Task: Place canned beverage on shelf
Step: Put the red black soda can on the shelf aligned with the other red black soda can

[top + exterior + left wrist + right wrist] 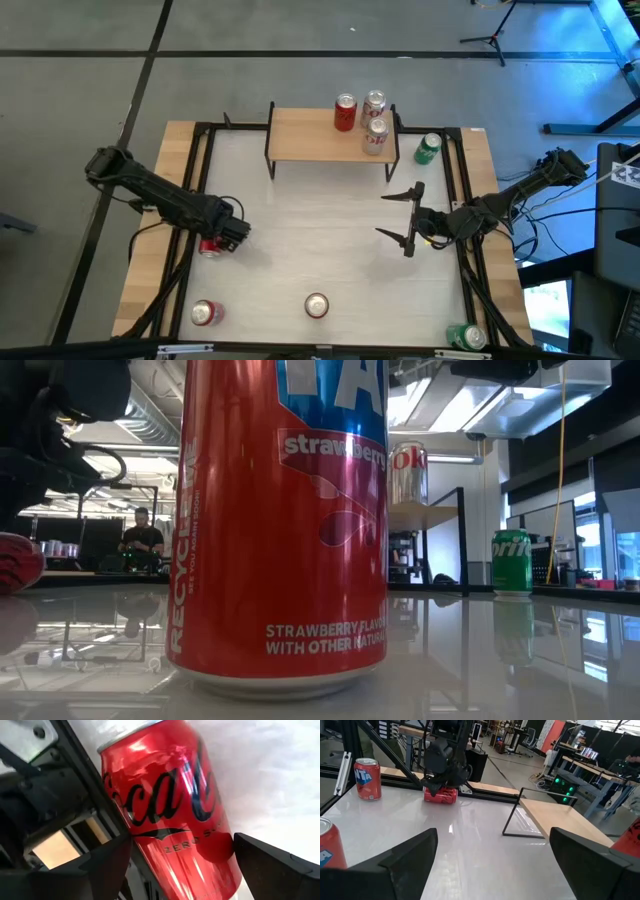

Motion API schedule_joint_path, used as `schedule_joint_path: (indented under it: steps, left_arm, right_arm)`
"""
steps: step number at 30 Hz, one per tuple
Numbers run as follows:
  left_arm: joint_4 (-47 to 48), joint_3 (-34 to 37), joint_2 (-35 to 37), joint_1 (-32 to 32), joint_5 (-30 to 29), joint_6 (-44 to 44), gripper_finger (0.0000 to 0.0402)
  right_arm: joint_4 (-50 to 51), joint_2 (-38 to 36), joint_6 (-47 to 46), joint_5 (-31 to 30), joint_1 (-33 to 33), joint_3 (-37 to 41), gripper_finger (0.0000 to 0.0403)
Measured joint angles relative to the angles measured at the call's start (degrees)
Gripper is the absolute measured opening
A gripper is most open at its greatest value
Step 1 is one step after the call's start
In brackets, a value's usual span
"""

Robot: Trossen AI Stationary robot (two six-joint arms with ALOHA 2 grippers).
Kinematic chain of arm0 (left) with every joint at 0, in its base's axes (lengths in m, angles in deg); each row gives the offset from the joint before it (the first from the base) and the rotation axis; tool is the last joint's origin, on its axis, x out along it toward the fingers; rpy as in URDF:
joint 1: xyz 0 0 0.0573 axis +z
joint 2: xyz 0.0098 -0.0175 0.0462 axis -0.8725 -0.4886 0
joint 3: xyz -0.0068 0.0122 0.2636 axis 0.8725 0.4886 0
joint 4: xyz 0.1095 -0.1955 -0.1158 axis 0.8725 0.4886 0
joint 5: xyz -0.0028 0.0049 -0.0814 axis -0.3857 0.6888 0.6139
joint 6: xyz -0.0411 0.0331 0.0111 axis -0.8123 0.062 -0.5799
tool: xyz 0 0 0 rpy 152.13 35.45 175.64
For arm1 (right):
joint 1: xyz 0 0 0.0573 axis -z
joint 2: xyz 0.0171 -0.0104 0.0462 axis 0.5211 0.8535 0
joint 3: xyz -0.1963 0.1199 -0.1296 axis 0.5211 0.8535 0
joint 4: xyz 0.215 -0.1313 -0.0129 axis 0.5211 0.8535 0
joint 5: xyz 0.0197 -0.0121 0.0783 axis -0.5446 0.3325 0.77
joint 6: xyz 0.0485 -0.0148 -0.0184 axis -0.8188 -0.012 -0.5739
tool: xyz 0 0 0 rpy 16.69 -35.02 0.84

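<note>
Near the surface's left edge, the left pincer [222,238] straddles a toppled Coca-Cola Zero can [170,810], fingers spread wide and not gripping, seemingly lined up to grasp it for the shelf [305,135]. Three cans already stand on the shelf's right half; the right pincer [400,215] waits mid-surface, wide open and empty.

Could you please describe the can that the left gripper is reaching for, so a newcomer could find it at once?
Find the white table's left edge, where the left gripper hangs with open fingers. Between them lies a red Coca-Cola Zero can. It is the only can on its side; the others stand upright.
</note>
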Motion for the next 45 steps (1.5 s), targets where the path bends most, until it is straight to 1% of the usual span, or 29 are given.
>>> schedule_joint_path:
  steps: [3, 7, 11, 15, 18, 22, 25, 28, 32, 37, 40, 43, 45]
  left_arm:
    - [-1.0, 0.4, -0.6, 0.1, -1.3, 0.1, 0.0329]
    - [-4.2, 1.8, -1.6, 0.4, -1.3, 0.3, 0.0329]
    - [-5.1, 2.0, -3.2, 0.4, -2.3, 1.9, 0.0329]
    - [-5.5, 2.0, -4.2, 0.4, -5.2, 2.8, 0.0327]
    - [-5.5, 2.0, -4.4, 0.6, -5.9, 3.6, 0.0317]
    - [-5.4, 2.0, -4.4, 1.0, -6.0, 4.7, 0.0292]
    - [-5.2, 1.6, -4.4, 1.1, -7.1, 7.3, 0.0281]
    - [-5.1, 0.8, -3.7, 1.1, -10.3, 8.2, 0.0281]
    - [-4.7, -2.0, -2.0, 1.1, -14.5, 9.7, 0.0281]
    - [-6.2, -8.5, -1.1, 0.6, -23.8, 16.2, 0.0281]
    - [-11.2, -12.0, -1.0, 0.2, -31.6, 23.2, 0.0281]
    - [-19.3, -14.1, -1.0, 0.2, -39.0, 31.2, 0.0281]
    - [-25.9, -14.4, -0.9, 0.8, -41.5, 35.7, 0.0281]
  right_arm:
    - [0.0, 0.0, 0.1, 0.0, 0.0, 0.0, 0.0381]
    - [0.0, 0.0, 0.1, 0.0, 0.0, 0.0, 0.0381]
    - [0.1, 0.0, 0.1, 0.0, 0.0, 0.0, 0.0381]
    - [0.0, 0.0, 0.1, 0.0, 0.0, 0.0, 0.0381]
    - [0.0, 0.0, 0.1, 0.0, 0.0, 0.0, 0.0381]
    - [0.0, 0.0, 0.1, 0.0, 0.0, 0.0, 0.0381]
    - [0.0, 0.0, 0.3, 0.0, 0.0, 0.0, 0.0381]
    - [0.0, 0.0, 0.3, 0.0, 0.0, 0.0, 0.0381]
    - [0.0, 0.0, 0.3, 0.3, 0.0, 0.0, 0.0381]
    - [-0.1, 0.0, 0.3, 1.5, 0.0, 0.0, 0.0381]
    - [0.0, 0.0, 0.3, 1.5, 0.0, 0.0, 0.0381]
    - [0.0, 0.0, 0.2, 1.5, 0.0, 0.0, 0.0381]
    - [0.3, 0.0, -0.3, 1.5, 0.0, 0.0, 0.0381]
